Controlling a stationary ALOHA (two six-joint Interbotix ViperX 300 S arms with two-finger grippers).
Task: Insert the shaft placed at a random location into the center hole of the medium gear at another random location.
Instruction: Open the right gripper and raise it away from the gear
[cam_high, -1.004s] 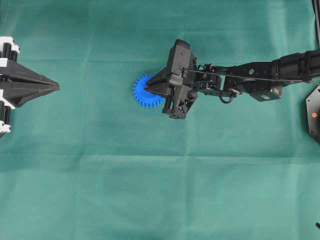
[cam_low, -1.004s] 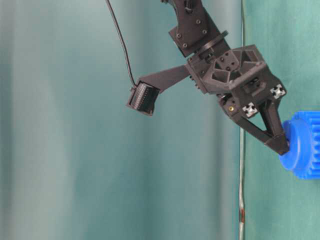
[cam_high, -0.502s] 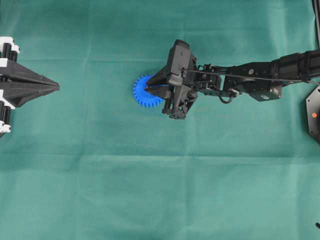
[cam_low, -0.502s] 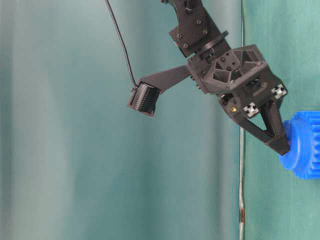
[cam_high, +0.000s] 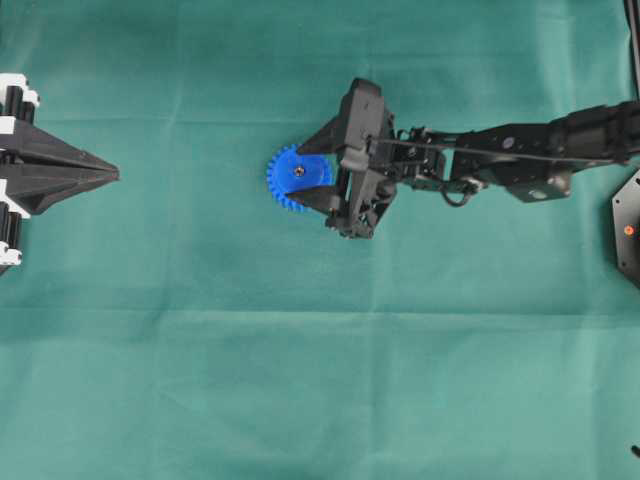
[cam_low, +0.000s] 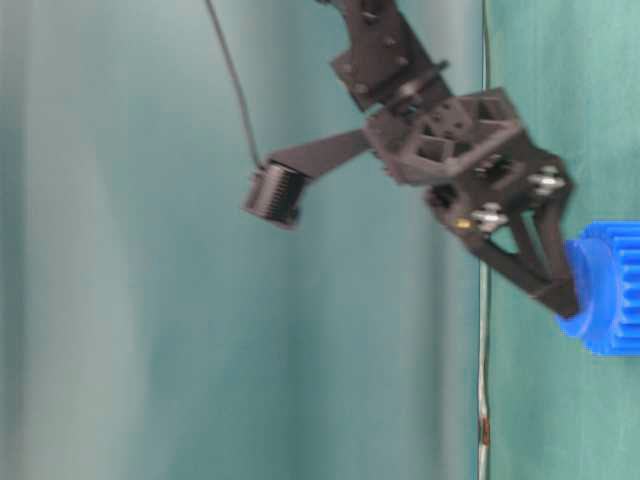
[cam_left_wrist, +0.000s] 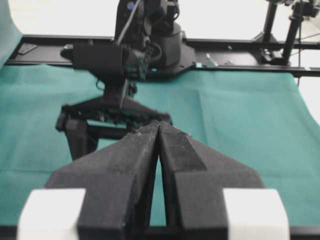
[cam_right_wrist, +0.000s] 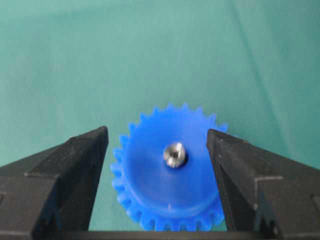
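The blue medium gear (cam_high: 297, 178) lies flat on the green cloth; it also shows in the right wrist view (cam_right_wrist: 167, 172) and at table level (cam_low: 608, 290). The silver shaft (cam_right_wrist: 174, 154) stands in the gear's center hole, its shiny round end showing, also in the overhead view (cam_high: 299, 171). My right gripper (cam_high: 311, 171) is open, its two black fingers spread on either side of the gear's hub, empty (cam_right_wrist: 157, 150). My left gripper (cam_high: 112, 174) is shut and empty at the far left, well away from the gear; it also shows in the left wrist view (cam_left_wrist: 158, 125).
Green cloth (cam_high: 300, 350) covers the table. The right arm (cam_high: 500, 160) reaches in from the right edge. A black fixture with a red dot (cam_high: 628, 228) sits at the far right edge. A black frame rail (cam_left_wrist: 240, 47) runs along the table's back.
My right gripper has opened; its fingers were closed over the gear's hub and now stand apart, leaving the shaft in the center hole. The left gripper has not moved.
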